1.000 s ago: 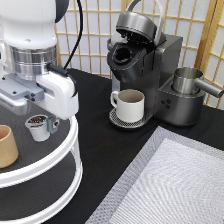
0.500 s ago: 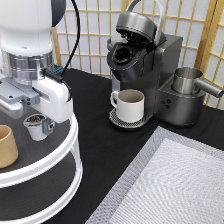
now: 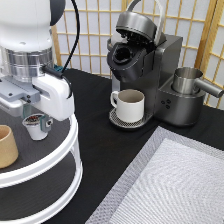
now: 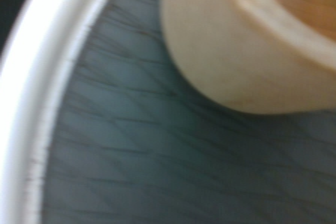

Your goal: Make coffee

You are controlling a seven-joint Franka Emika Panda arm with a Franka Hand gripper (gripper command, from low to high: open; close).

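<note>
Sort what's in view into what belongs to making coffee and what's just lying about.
For the job: small white plastic coffee pod; gripper right above it; grey coffee machine, lid up; white handled mug under it.

Lying about: tan handleless cup; steel jug; grey woven mat.

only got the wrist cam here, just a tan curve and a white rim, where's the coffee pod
observer: the coffee pod stands upright on the top tier of the round stand, directly under the gripper.
operator: and the tan thing
observer: a tan cup on the same tier, toward the exterior view's left of the pod, not touching it.
operator: brewer open
observer: yes, the coffee maker has its lid raised.
</note>
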